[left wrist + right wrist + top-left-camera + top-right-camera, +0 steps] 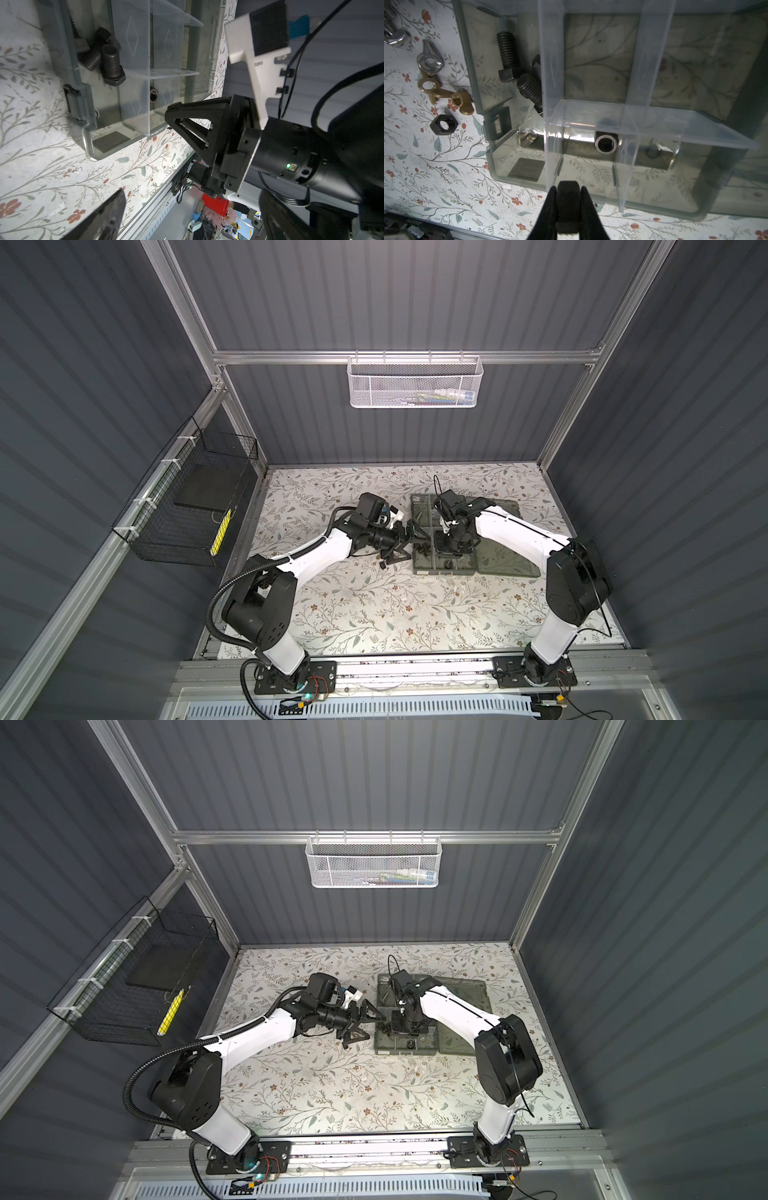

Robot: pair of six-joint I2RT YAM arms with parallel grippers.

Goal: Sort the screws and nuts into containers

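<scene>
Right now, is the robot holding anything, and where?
The right gripper holds a black nut, pinched on opposite sides between its jaws. The left gripper holds nothing.

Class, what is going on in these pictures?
The right end effector is shut on a black nut over the box. The left end effector is open beside it. One compartment holds black bolts; a brass wing nut lies unsorted on the table.
</scene>
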